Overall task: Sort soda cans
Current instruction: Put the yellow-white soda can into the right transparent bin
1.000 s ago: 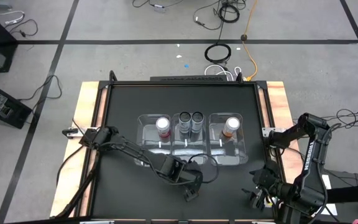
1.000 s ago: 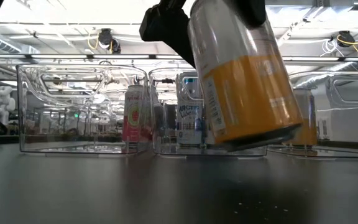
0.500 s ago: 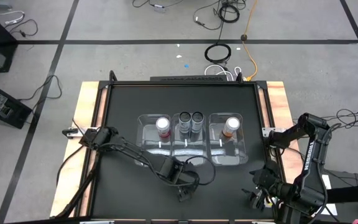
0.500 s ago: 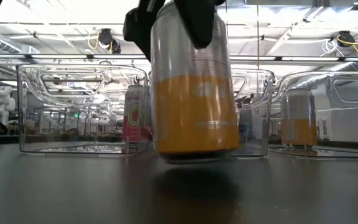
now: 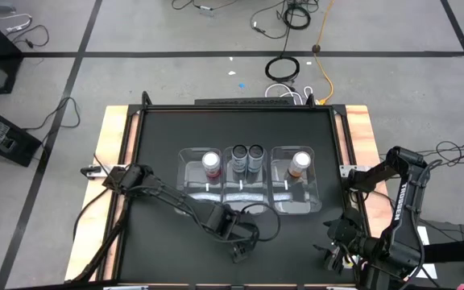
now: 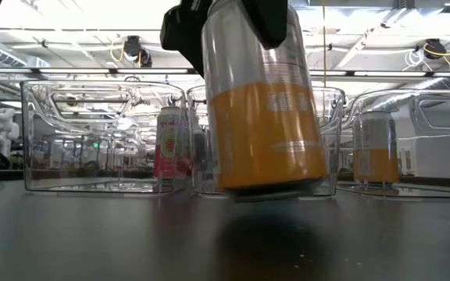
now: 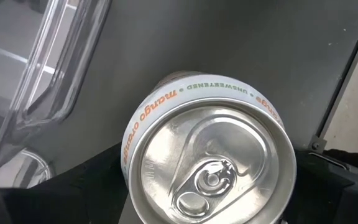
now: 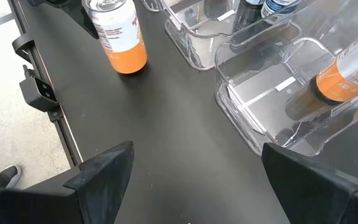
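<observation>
An orange soda can (image 6: 264,133) with a silver top (image 7: 207,162) hangs just above the black table, in front of the middle bin; my left gripper (image 5: 240,246) is shut on it. A pink can (image 5: 210,163) stands in the left clear bin (image 5: 190,181). Two blue and white cans (image 5: 247,155) stand in the middle bin (image 5: 246,189). A second orange can (image 5: 300,163) stands in the right bin (image 5: 296,197). My right gripper (image 8: 194,155) waits open at the table's near right corner (image 5: 333,256), with nothing between its fingers. My left gripper pinches the orange can's upper wall (image 7: 129,155), just under the top rim, between its two fingers. The fingers (image 6: 268,16) come from above, pointing steeply down, one on each side of the can. The can hangs below them, slightly tilted, its bottom (image 6: 268,191) clear of the table.
The three clear bins stand side by side across the table's middle. Bare black tabletop (image 5: 176,250) lies between them and the near edge. A raised frame (image 5: 131,185) runs along the table's sides, and cables (image 5: 176,201) trail from the left arm.
My left gripper has tipped while staying in place. The orange can it holds has swung from a strong tilt to nearly upright and now leans a little, clear of the table all the while.
</observation>
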Action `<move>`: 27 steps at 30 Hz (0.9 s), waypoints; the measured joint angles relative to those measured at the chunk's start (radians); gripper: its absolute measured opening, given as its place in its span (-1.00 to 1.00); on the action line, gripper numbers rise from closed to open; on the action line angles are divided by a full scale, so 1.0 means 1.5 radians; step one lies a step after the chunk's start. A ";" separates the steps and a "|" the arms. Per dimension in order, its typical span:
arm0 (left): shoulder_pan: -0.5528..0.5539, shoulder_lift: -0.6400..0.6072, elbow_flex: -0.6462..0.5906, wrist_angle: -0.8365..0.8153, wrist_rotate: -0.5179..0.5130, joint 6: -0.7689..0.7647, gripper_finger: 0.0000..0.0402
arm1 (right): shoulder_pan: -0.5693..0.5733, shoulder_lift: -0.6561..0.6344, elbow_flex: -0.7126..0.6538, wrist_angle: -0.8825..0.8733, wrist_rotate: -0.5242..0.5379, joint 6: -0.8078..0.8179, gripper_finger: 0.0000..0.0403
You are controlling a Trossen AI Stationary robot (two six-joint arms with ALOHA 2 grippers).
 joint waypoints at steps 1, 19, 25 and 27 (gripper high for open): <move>0.000 0.000 0.000 0.000 -0.004 0.000 0.68 | 0.000 0.000 0.000 0.000 0.000 0.000 0.73; 0.000 0.000 0.000 0.000 -0.027 -0.001 0.68 | 0.000 0.000 0.000 0.003 0.000 0.004 0.73; 0.000 0.000 0.000 -0.001 -0.027 -0.001 0.68 | 0.000 0.000 0.000 0.009 0.000 0.005 0.73; 0.000 0.000 0.000 -0.001 -0.027 -0.001 0.68 | 0.000 0.000 0.000 0.009 0.000 0.007 0.73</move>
